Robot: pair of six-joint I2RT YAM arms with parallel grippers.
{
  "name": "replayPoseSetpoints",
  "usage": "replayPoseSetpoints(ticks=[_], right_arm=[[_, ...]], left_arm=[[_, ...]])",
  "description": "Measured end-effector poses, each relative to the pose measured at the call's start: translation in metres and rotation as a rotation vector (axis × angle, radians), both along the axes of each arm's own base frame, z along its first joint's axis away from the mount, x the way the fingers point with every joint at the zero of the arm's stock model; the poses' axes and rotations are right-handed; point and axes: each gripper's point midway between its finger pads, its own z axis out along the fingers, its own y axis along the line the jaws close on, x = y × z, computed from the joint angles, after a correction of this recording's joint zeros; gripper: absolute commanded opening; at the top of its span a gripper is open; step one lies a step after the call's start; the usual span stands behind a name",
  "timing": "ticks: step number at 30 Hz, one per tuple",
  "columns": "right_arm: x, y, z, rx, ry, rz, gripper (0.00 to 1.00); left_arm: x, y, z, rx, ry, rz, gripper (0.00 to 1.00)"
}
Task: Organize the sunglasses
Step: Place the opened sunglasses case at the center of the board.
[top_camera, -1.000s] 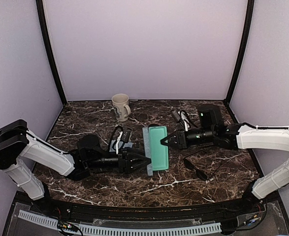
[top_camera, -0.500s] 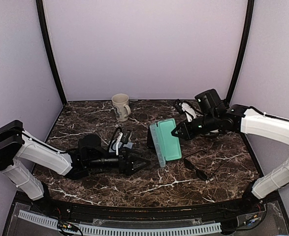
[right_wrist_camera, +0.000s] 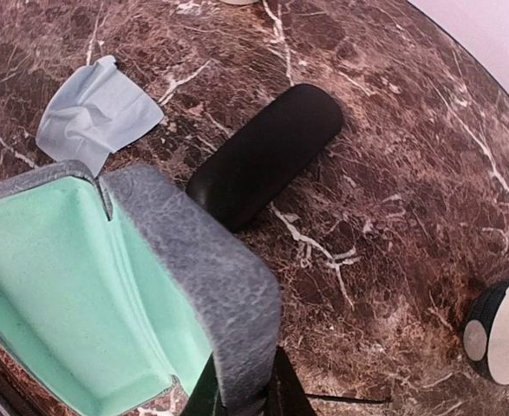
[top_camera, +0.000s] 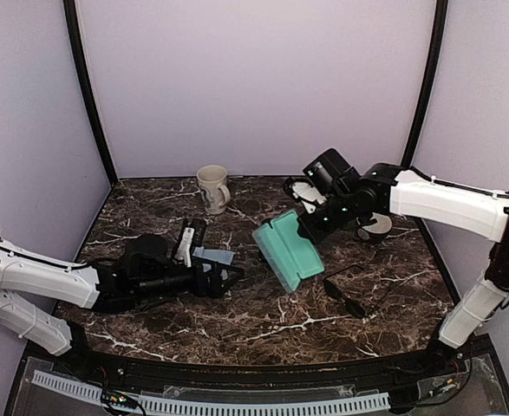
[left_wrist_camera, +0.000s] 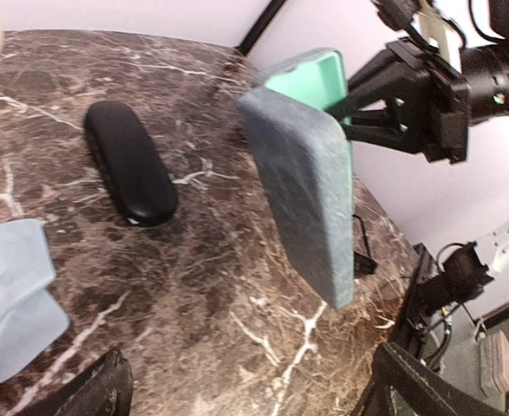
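Since a second ago my right arm has kept the grey-blue case [top_camera: 287, 250] off the marble table [top_camera: 141, 217] and swung it toward the far right. My left arm has drawn back to the left, its jaws gone wide. My right claw [top_camera: 308, 228] is clenched on one edge of that case, which hangs open and tilted, mint lining upward, clear of the tabletop. My left claw [top_camera: 230, 281] is released and grasps nothing, well above the marble just beside the pale blue cloth [top_camera: 213, 256]. The thin-framed sunglasses [top_camera: 346, 297] lie flat on the table, near-right of the lifted case and apart from it. Their long axis runs diagonally in the top view, from far-left to near-right, with thin temples reaching out to the right. The black case [right_wrist_camera: 267, 156] rests on the marble below the raised one.
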Motion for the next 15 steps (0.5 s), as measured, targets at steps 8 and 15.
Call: replayPoseSetpoints(ticks=[8,15], right_arm=[[-0.007,0.047,-0.022,-0.254,-0.066,0.148,0.06],[-0.019,0.07,-0.045,-0.473,-0.118,0.272,0.11]], left_arm=[[0.034,0.051,-0.008,0.164,0.02,0.211,0.99],[0.063,0.091,-0.005,0.257,0.034,0.33,0.99]])
